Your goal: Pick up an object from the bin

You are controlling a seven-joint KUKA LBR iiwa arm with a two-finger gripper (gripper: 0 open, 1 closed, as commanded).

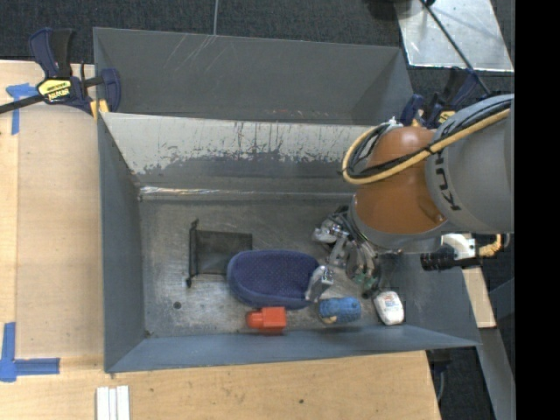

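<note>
My gripper [338, 254] hangs low in the right part of the bin, under the arm's orange cover. It is at the right end of a blue oval pouch [271, 275] lying on the floor in the middle. Just in front of the gripper lies a small blue object [341, 309], with a small white rounded object [388, 307] to its right. A red-orange block [267, 319] rests against the pouch's front edge. I see nothing held in the gripper.
A black folded piece [214, 250] stands on the bin floor, left of the pouch. The left part of the floor is bare metal. The arm and its orange cover hide part of the bin's right wall.
</note>
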